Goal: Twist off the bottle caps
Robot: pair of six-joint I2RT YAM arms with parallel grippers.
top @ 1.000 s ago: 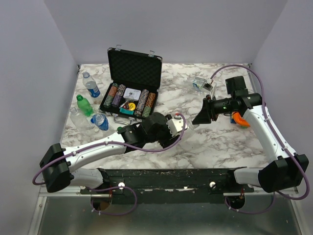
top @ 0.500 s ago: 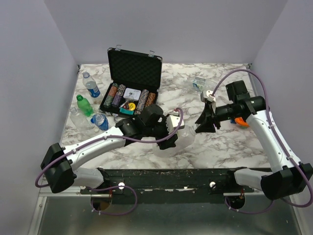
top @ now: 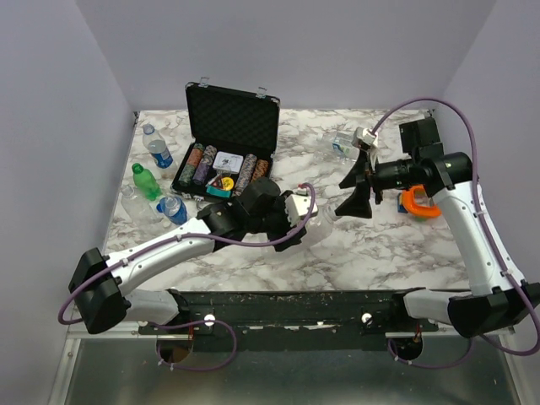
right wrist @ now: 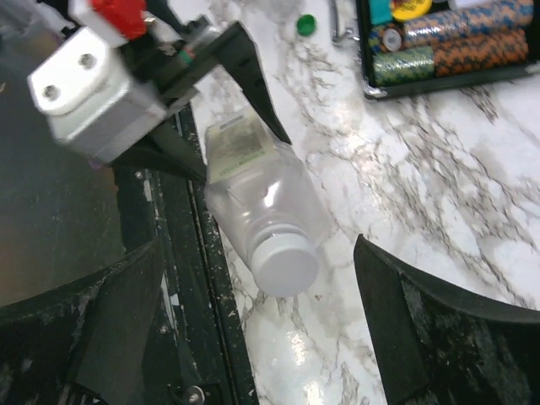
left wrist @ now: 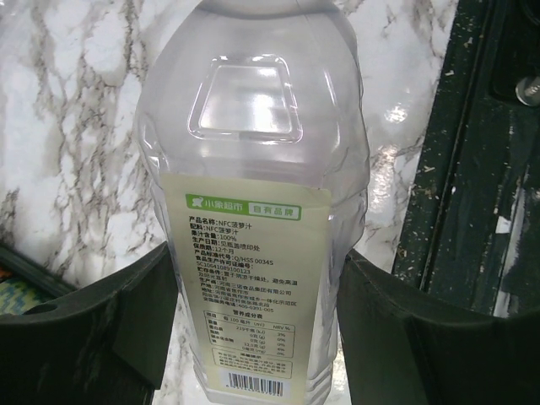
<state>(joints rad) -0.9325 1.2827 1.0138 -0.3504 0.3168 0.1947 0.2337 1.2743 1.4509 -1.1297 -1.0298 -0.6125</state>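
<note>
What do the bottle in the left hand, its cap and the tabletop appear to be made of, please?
The bottle looks like clear plastic, glossy: its upper body is see-through and catches highlights. Its cap seems to be opaque white plastic, smooth. The tabletop looks like polished marble or marble-print laminate; the veins and glare cannot settle which.

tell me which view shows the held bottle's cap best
Right wrist: the white cap faces the camera, whole, on the clear bottle. Top external shows it only as a tiny blur. Left wrist shows just the bottle's body, no cap.
</note>
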